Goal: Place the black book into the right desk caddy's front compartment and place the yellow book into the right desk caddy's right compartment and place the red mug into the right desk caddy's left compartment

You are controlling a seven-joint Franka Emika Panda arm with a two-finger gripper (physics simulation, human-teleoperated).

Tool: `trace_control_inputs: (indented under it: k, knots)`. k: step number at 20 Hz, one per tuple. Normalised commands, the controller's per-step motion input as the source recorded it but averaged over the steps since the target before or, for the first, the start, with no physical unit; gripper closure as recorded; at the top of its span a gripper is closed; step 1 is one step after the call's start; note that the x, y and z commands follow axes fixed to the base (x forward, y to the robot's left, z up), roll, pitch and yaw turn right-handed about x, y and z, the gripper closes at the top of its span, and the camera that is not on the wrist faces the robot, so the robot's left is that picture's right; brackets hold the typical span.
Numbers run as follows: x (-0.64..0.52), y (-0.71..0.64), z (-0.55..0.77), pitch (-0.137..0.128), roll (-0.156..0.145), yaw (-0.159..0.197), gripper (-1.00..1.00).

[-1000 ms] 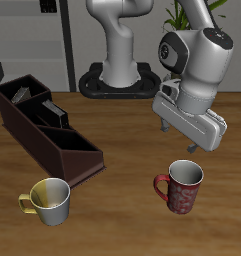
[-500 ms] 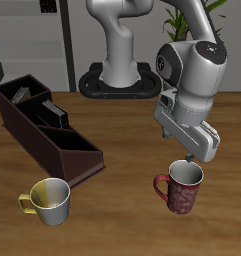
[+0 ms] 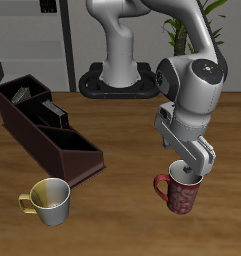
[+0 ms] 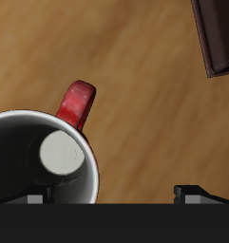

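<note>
Change since the earlier frames: the gripper point(image 3: 189, 173) has come down from above the table to the mouth of the red mug point(image 3: 180, 192), its wrist now tilted more steeply over the cup

Gripper: fingers spread, nothing pinched between them; in the wrist view one fingertip point(image 4: 32, 198) sits at the mug's rim and the other fingertip point(image 4: 203, 194) stands outside the cup over bare wood (whether the nearer tip touches the rim cannot be told)

Red mug point(image 4: 42, 161): directly under the fingers, upright on the table point(image 3: 122, 205), pale grey inside showing, handle point(image 4: 77, 102) pointing away from the finger line

Cream mug point(image 3: 50, 200): upright, well apart from the fingers, near the low end of the caddy

Right desk caddy point(image 3: 47, 132): nearer to the fingers than the cream mug is, long dark box with dividers; its low-end left compartment point(image 3: 77, 156) holds nothing visible; the black book point(image 3: 54, 111) stands in the middle section, the yellow book point(image 3: 23, 96) at the tall end
</note>
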Motion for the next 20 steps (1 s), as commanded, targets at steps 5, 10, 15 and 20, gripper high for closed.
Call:
trace_control_inputs:
  k: [5, 10, 15, 20]
  knots:
    - [0.02, 0.03, -0.31, 0.045, 0.039, -0.042, 1.00]
    - [-0.01, 0.05, -0.18, 0.053, 0.041, -0.071, 1.00]
    - [-0.11, 0.12, 0.07, -0.002, 0.047, -0.009, 1.00]
    - [-0.09, -0.04, 0.25, -0.044, 0.005, 0.074, 1.00]
